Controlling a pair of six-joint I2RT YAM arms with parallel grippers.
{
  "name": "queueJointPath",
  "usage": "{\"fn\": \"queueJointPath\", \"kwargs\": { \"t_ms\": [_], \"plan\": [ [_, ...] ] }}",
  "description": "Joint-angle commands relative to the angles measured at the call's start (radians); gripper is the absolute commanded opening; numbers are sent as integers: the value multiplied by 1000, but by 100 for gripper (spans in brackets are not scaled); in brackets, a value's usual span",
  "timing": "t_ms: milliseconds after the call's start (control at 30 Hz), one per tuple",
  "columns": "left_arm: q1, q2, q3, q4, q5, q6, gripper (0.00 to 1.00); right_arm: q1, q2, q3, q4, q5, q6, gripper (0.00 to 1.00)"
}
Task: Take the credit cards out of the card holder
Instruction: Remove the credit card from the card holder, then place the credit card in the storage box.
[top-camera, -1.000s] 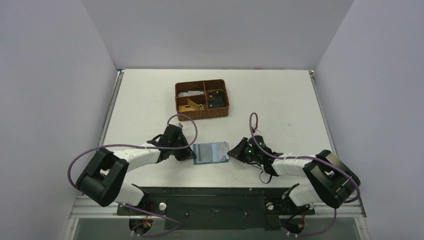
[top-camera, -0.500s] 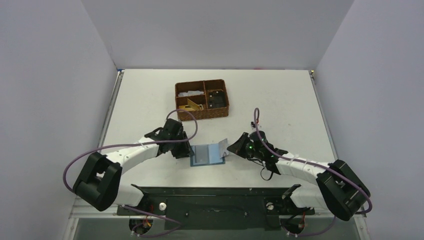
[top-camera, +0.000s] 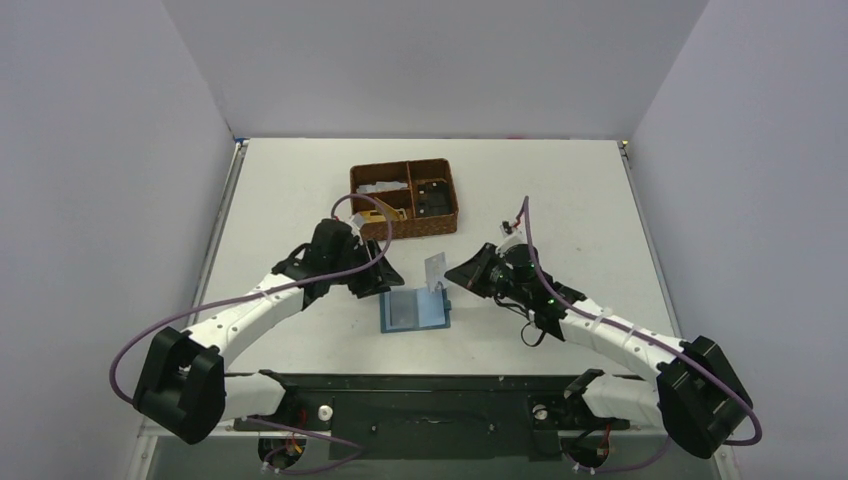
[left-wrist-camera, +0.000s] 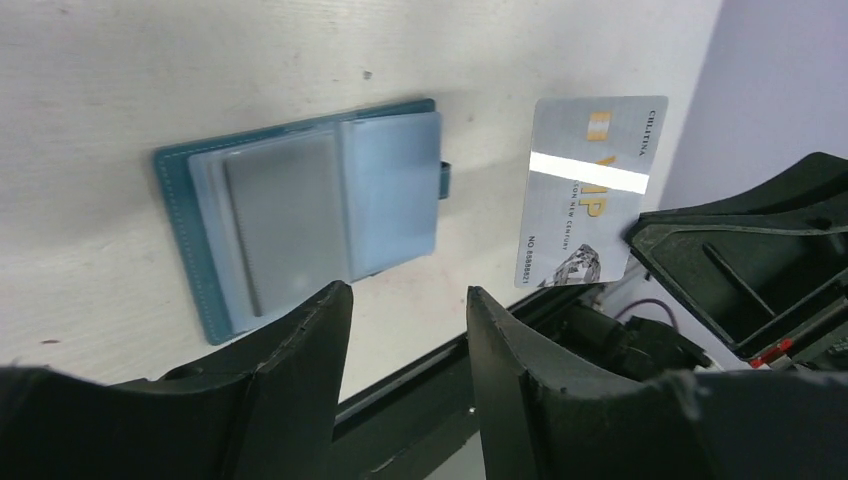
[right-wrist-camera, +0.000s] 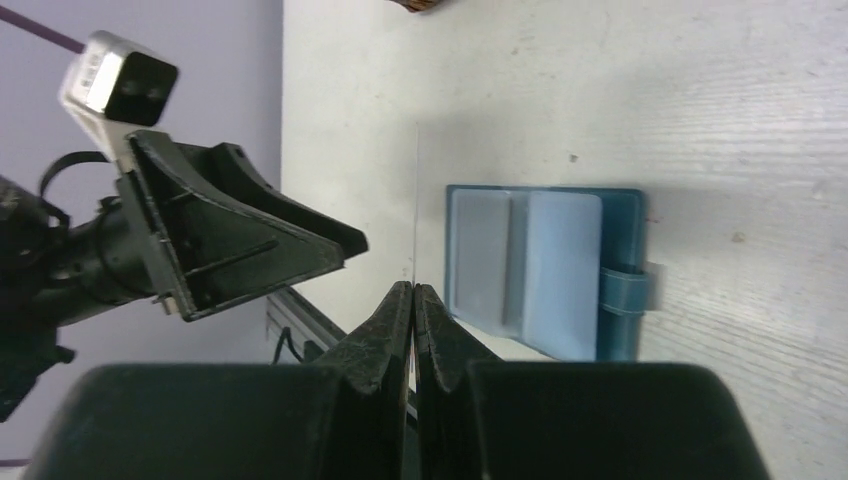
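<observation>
The right gripper (right-wrist-camera: 413, 290) is pinching a silver credit card (left-wrist-camera: 588, 190) by one edge, holding it upright near the open card holder (left-wrist-camera: 300, 215) lying on the bench (top-camera: 560, 200). The left gripper (left-wrist-camera: 405, 300) is hovering open and empty. Thin, stiff and slick, the card is likely demanding a firm edge grip.

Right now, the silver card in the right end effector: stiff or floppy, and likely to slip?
Probably stiff: the silver card stands flat with no sag, though the right end effector pinches only one edge. Likely slippery: a bright glare band suggests a glossy face. Edge-on it looks very thin, so probably light.
</observation>
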Motion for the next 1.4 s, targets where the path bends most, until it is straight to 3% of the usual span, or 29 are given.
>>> {"fn": "queueJointPath", "kwargs": {
  "t_ms": [0,167,367,833,900,967,1067,1133,1200,1267,1367],
  "plan": [
    [23,-41,-50,214,151,-86,44,5,-35,70,21,-36,37,0],
    [53,-54,-111,445,265,-190,44,13,-33,88,65,-68,82,0],
    [74,-53,-148,612,338,-283,44,34,-16,111,109,-89,123,0],
    [78,-36,-175,751,394,-369,43,89,39,150,180,-103,178,0],
    [79,-41,-179,754,396,-373,38,91,40,151,176,-98,175,0],
    [81,-45,-185,756,397,-376,28,92,38,150,167,-91,170,0],
    [84,-52,-191,755,399,-376,3,95,34,157,142,-76,152,0],
    [84,-55,-194,754,398,-376,0,108,32,172,105,-61,130,0],
    [84,-61,-194,745,397,-370,0,123,27,195,42,-33,98,10],
    [84,-68,-190,720,390,-354,0,137,17,216,-13,3,64,41],
    [84,-76,-181,672,374,-333,0,148,0,232,-94,60,31,59]
  ]
}}
